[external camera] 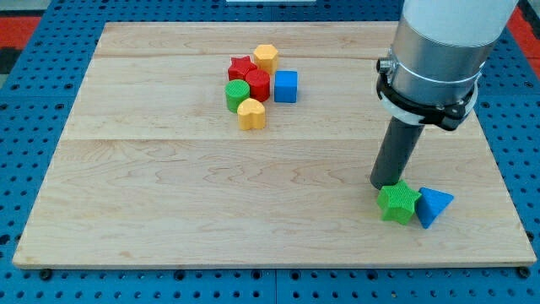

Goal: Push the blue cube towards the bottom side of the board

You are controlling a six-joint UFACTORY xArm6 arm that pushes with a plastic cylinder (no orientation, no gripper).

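Observation:
The blue cube sits near the view's top centre of the wooden board, at the right edge of a cluster of blocks, touching a red block. My tip is far from it, at the view's lower right, touching the top-left edge of a green star block. The rod rises from there into the grey arm body.
The cluster also holds a red star block, a yellow hexagon block, a green cylinder and a yellow heart block. A blue triangular block lies right of the green star. The board rests on a blue pegboard.

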